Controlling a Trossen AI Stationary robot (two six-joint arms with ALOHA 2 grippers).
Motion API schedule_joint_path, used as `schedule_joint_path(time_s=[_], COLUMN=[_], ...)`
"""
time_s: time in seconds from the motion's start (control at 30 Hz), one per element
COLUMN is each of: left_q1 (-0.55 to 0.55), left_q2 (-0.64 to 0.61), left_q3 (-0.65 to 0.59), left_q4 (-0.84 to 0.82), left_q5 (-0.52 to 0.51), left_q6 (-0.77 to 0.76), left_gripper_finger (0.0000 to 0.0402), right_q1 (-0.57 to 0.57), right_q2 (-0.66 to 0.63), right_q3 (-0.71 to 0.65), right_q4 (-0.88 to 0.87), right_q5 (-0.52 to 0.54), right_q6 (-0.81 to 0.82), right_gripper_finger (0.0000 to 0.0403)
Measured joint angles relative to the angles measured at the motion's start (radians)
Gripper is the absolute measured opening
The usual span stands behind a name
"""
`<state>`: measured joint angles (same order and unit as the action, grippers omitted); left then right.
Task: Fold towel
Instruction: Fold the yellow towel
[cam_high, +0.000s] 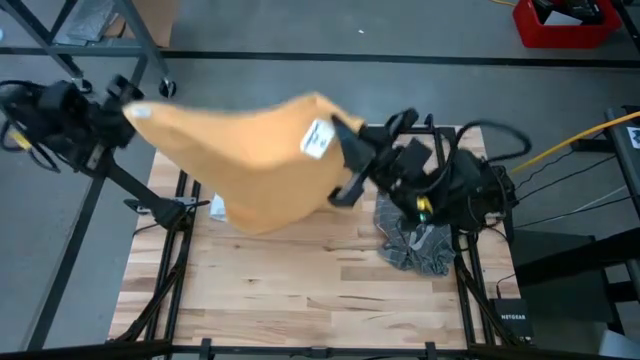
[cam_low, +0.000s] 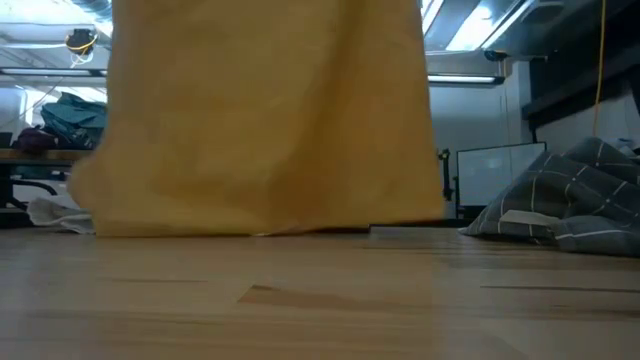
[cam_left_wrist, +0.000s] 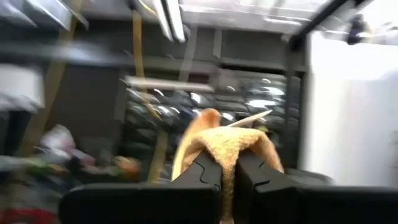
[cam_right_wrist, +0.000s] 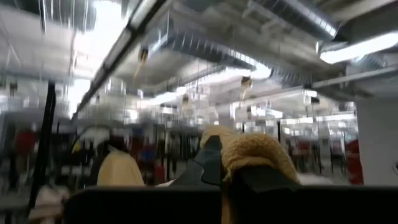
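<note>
Left gripper (cam_high: 133, 108) is clamped on one corner of the yellow towel (cam_high: 250, 160), up off the table's far left corner; in its wrist view the two fingers (cam_left_wrist: 202, 177) pinch a bunched fold of the cloth between them. Right gripper (cam_high: 338, 128) is clamped on the opposite top corner near the table's far middle, cloth bunched over its fingers (cam_right_wrist: 208, 162) in the wrist view. The towel hangs stretched between the two grippers, sagging in the middle, with a white tag (cam_high: 316, 139) just beside the right gripper. From table height its lower edge sits at or just touching the wooden table (cam_high: 300, 290); can't tell which. A crumpled grey checked cloth (cam_high: 415, 243) lies on the table's right side, under the right arm, apart from the towel.
</note>
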<state>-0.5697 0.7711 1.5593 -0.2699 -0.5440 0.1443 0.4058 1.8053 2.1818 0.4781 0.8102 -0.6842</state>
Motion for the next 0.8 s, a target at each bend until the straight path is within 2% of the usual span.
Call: schedule_joint_path(time_s=[0.17,0.37,0.57,0.8], left_q1=[0.0,0.0,0.0,-0.012], left_q2=[0.015,0.052,0.081,0.135], left_q3=[0.0,0.0,0.0,0.0], left_q4=[-0.068,-0.026,-0.071,-0.087], left_q5=[0.087,0.209,0.293,0.409], left_q6=[-0.19,-0.304,-0.46,-0.619], left_gripper_finger=[0.0,0.0,0.0,0.0], right_q1=[0.108,0.231,0.322,0.392], right_q2=[0.0,0.001,0.009,0.013], right_q3=[0.0,0.0,0.0,-0.011], right_q4=[-0.084,-0.09,-0.09,-0.215], right_q5=[0.154,0.257,0.364,0.395], right_q6=[0.0,0.0,0.009,0.218], right_gripper_finger=[0.0005,0.0005,0.0005,0.0005])
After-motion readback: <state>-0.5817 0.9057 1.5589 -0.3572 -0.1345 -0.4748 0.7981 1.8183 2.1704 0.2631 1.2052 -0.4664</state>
